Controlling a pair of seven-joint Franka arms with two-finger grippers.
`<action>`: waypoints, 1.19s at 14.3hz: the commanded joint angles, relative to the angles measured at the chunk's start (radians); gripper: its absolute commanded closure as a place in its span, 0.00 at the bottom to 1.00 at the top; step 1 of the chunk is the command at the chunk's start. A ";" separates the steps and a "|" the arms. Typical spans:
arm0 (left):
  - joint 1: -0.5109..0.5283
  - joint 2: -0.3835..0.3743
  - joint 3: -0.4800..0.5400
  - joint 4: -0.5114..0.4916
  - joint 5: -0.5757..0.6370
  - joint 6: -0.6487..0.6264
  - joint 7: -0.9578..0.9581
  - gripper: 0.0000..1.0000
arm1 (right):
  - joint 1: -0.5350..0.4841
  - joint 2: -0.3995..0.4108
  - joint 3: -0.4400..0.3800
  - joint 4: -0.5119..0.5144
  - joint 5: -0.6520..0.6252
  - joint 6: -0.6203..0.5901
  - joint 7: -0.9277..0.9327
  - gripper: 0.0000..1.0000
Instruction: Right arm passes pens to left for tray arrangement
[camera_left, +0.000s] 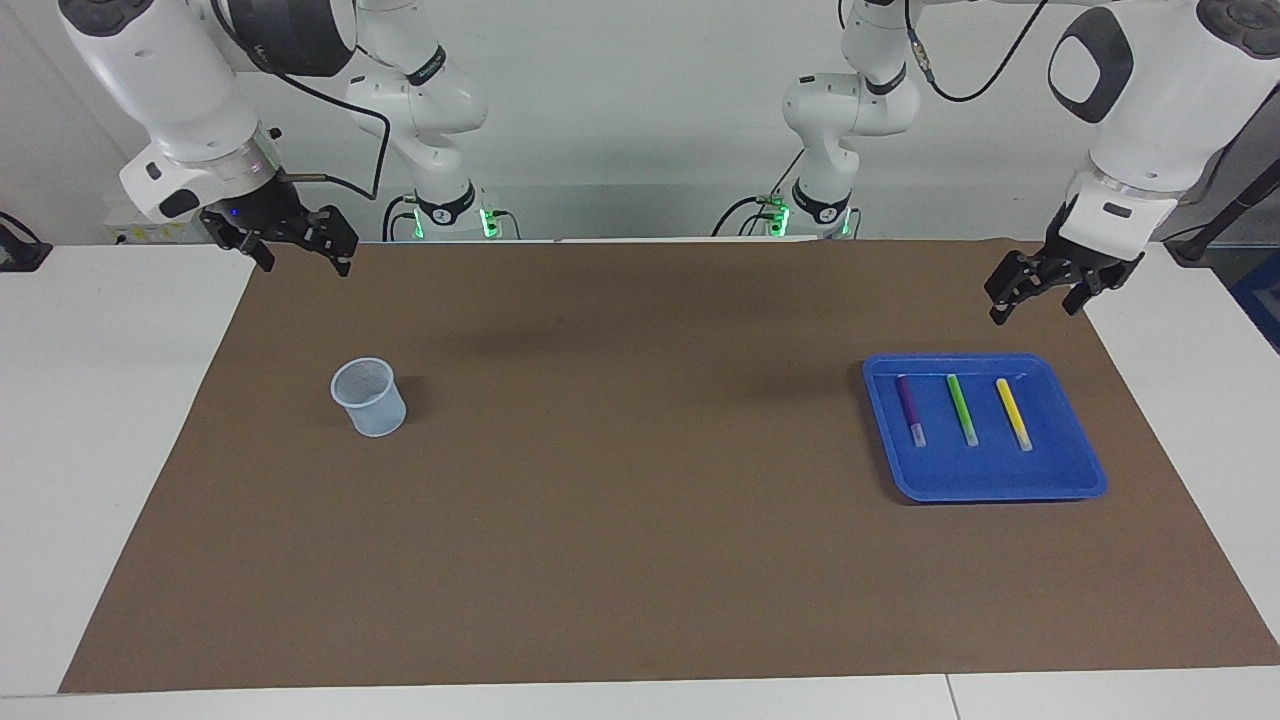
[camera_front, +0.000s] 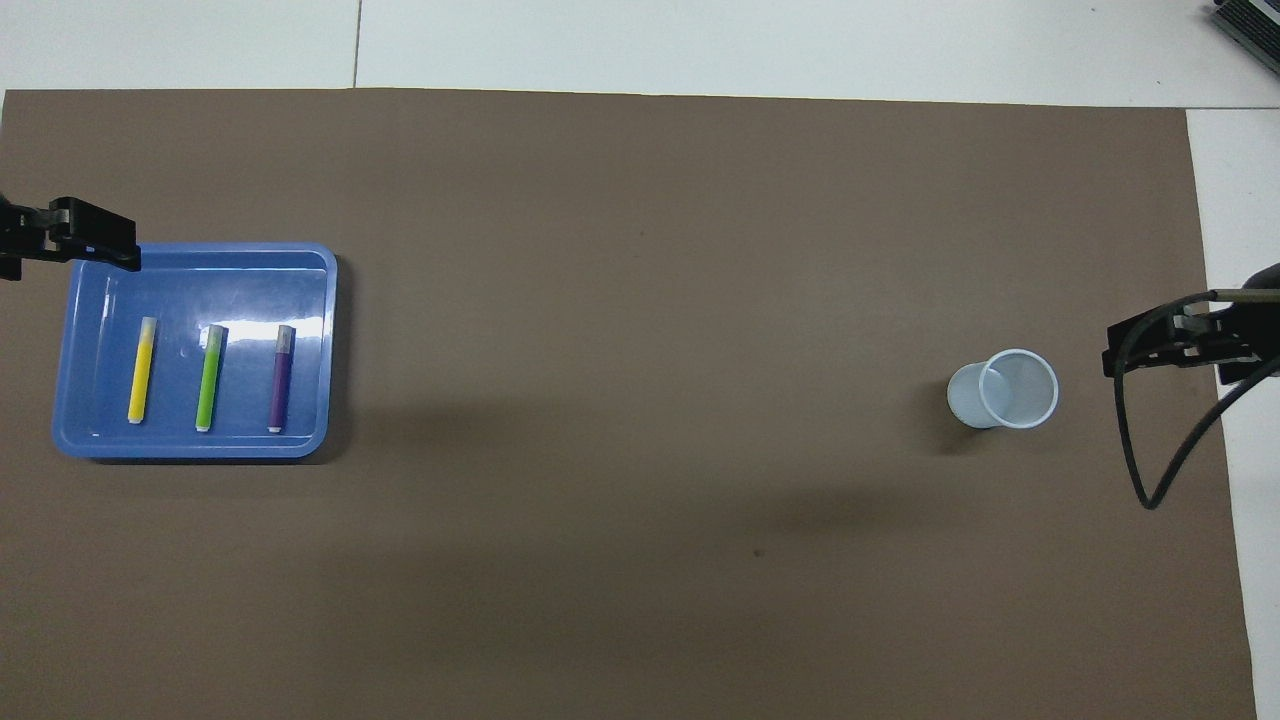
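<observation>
Three slim marker pens with whitish ends, purple, green and yellow, are laid side by side, apart and roughly parallel, in a shallow glossy blue plastic tray with rounded corners, set on the matte brown mat toward the left arm's end of the table. The left gripper is held in the air at about one o'clock from the tray in the facing view, jaws spread and empty. The right gripper, likewise spread and empty, is raised at about eleven o'clock from a small translucent cup.
</observation>
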 joint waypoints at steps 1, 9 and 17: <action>-0.007 -0.025 -0.005 -0.031 -0.008 0.012 0.012 0.00 | -0.005 0.009 0.007 0.014 0.004 0.000 0.014 0.00; 0.052 -0.024 -0.053 -0.022 -0.006 0.030 0.015 0.00 | -0.004 0.009 0.007 0.012 0.004 0.000 0.014 0.00; 0.084 -0.044 -0.073 -0.020 -0.009 -0.025 0.015 0.00 | -0.005 0.009 0.007 0.011 0.006 0.001 0.011 0.00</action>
